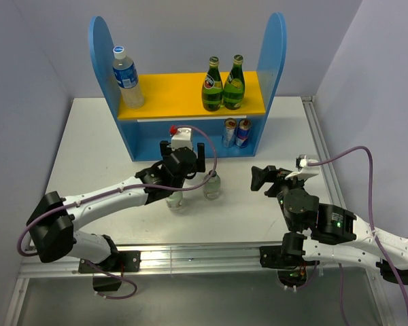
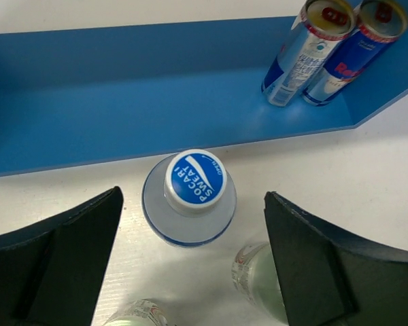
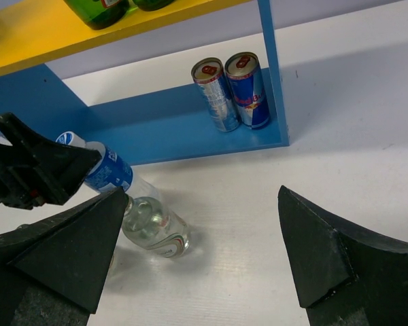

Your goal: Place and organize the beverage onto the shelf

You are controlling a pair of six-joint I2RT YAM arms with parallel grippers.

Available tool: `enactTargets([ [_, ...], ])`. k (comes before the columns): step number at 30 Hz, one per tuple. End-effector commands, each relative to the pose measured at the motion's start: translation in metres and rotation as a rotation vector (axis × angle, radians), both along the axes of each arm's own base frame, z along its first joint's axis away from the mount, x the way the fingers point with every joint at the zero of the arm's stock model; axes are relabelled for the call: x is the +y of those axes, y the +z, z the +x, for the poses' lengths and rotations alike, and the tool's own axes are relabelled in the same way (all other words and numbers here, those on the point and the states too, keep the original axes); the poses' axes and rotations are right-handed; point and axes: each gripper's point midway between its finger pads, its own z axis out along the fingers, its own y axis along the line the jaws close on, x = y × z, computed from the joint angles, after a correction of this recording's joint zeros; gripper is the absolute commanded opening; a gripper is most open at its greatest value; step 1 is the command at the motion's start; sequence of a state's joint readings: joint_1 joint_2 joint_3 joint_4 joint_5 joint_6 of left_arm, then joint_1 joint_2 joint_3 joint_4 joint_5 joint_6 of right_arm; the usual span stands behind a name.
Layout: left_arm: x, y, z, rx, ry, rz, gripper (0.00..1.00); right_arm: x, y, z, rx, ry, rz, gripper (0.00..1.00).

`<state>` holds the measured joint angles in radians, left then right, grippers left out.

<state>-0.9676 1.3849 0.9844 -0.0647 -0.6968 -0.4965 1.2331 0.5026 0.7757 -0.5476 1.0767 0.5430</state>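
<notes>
The shelf (image 1: pixel 189 95) stands at the back, with a yellow upper board and a blue base (image 2: pixel 122 102). A water bottle (image 1: pixel 127 78) and two green bottles (image 1: pixel 222 84) stand on the yellow board. Two cans (image 1: pixel 236 132) stand on the base at the right. My left gripper (image 1: pixel 183 159) is open above a Pocari Sweat bottle (image 2: pixel 194 178), which stands upright between its fingers (image 2: pixel 61 258) without touching them. Two clear glass bottles (image 1: pixel 212 185) (image 1: pixel 177 198) stand just in front. My right gripper (image 1: pixel 262 178) is open and empty to their right.
The cans also show in the left wrist view (image 2: pixel 326 47) and the right wrist view (image 3: pixel 232 92). One clear bottle (image 3: pixel 153 227) and the Pocari bottle (image 3: pixel 105 170) stand left of my right gripper (image 3: pixel 202 197). A rail (image 1: pixel 190 258) runs along the near edge.
</notes>
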Motion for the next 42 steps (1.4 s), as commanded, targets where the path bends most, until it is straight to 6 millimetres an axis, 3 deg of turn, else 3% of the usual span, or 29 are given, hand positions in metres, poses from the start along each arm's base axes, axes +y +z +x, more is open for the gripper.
enactTargets([
  [1, -0.003, 0.015, 0.012, -0.034, 0.036, -0.075, 0.90, -0.003, 0.001, 0.000, -0.008, -0.024, 0.022, 1.00],
  [3, -0.001, 0.010, 0.015, -0.026, 0.045, -0.070, 0.85, -0.004, 0.001, 0.001, -0.009, -0.029, 0.021, 1.00],
  [5, 0.001, 0.009, 0.017, -0.026, 0.056, -0.071, 0.69, -0.004, 0.001, 0.000, -0.010, -0.027, 0.022, 1.00],
  [6, 0.000, 0.013, 0.018, -0.042, 0.057, -0.087, 0.56, -0.004, 0.001, 0.001, -0.010, -0.029, 0.022, 1.00],
  [9, 0.002, 0.012, 0.018, -0.045, 0.055, -0.076, 0.36, -0.003, 0.001, 0.001, -0.009, -0.027, 0.019, 1.00],
  [10, 0.002, 0.012, 0.019, -0.047, 0.055, -0.072, 0.23, -0.003, 0.001, 0.001, -0.009, -0.027, 0.018, 1.00],
  [15, 0.004, 0.028, 0.019, -0.067, 0.054, -0.074, 0.00, -0.002, 0.001, 0.001, -0.010, -0.026, 0.016, 1.00],
  [16, 0.007, 0.029, 0.017, -0.060, 0.056, -0.055, 0.00, -0.002, 0.001, 0.001, -0.010, -0.026, 0.014, 1.00],
  [20, 0.017, 0.066, 0.015, -0.104, 0.072, -0.068, 0.00, -0.002, 0.002, 0.001, -0.010, -0.025, 0.016, 1.00],
  [25, 0.027, 0.127, 0.013, -0.192, 0.074, -0.095, 0.00, -0.002, 0.001, 0.001, -0.013, -0.024, 0.013, 1.00],
  [26, 0.030, 0.147, 0.012, -0.218, 0.082, -0.119, 0.00, -0.001, 0.002, 0.001, -0.014, -0.023, 0.016, 1.00],
  [32, 0.043, 0.201, 0.012, -0.300, 0.096, -0.111, 0.00, -0.001, 0.002, 0.002, -0.014, -0.023, 0.011, 1.00],
  [38, 0.059, 0.275, 0.008, -0.409, 0.130, -0.151, 0.00, -0.002, 0.002, 0.001, -0.016, -0.025, 0.018, 1.00],
  [42, 0.069, 0.307, 0.007, -0.467, 0.155, -0.138, 0.00, -0.002, 0.001, 0.002, -0.017, -0.028, 0.024, 1.00],
])
